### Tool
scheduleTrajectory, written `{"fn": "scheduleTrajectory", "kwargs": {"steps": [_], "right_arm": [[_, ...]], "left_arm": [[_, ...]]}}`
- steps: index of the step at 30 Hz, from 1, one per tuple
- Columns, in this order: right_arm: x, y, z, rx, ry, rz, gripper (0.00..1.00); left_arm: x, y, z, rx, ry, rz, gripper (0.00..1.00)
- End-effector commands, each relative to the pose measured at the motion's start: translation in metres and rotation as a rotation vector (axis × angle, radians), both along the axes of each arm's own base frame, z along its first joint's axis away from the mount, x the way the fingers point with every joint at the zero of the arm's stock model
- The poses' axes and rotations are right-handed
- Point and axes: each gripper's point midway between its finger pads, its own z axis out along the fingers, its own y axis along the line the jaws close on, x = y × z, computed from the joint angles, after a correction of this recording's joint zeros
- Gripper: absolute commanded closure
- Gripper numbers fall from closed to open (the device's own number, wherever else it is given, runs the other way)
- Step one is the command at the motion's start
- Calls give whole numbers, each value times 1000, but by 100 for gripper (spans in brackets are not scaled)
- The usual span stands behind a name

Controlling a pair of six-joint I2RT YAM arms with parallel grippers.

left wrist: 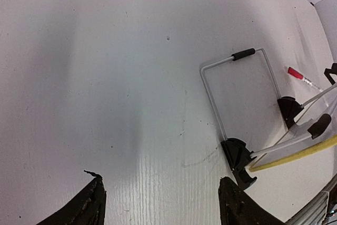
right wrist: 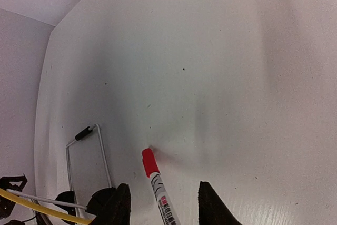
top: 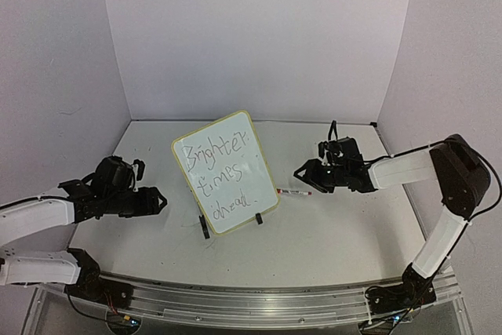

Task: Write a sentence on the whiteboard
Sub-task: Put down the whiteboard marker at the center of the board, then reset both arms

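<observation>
The small yellow-rimmed white board [top: 225, 172] stands mid-worktop [top: 337, 233] with its dark handwritten sentence [top: 220, 179] looking done, so the left fingers [left wrist: 87, 206] and right fingers [right wrist: 210, 204], both spread and empty, should pull back slowly without bumping it.

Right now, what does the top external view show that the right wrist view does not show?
Only top external: the sentence on the front of the whiteboard. Only right wrist: the wire stand behind the board. Both: the red-capped marker lying on the table, and the board's yellow rim.
</observation>
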Motion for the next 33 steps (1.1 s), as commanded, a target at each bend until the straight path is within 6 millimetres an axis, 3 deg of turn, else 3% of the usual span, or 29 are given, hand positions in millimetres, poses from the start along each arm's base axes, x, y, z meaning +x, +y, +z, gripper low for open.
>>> {"fn": "scheduleTrajectory", "kwargs": {"steps": [1, 5, 9, 12, 17, 22, 25, 33], "right_arm": [[26, -15, 24, -40, -116, -92, 32], [24, -42, 15, -145, -95, -139, 17], [17, -75, 15, -270, -87, -173, 12], [13, -107, 28, -342, -109, -220, 9], [-3, -165, 59, -421, -198, -312, 7], [-34, -210, 106, -539, -392, -434, 2], [-54, -229, 126, -578, -517, -505, 2], [-90, -257, 112, -608, -599, -623, 2]], "left_arm": [[24, 2, 23, -20, -70, 23, 25], [41, 19, 22, -12, -80, 68, 18], [69, 52, 21, -49, -94, 149, 15], [90, 82, 26, -70, -135, 226, 13], [114, 126, 52, -15, -268, 371, 9], [111, 161, 95, 118, -460, 497, 6], [98, 178, 107, 188, -550, 560, 2], [72, 189, 70, 251, -582, 597, 1]]}}
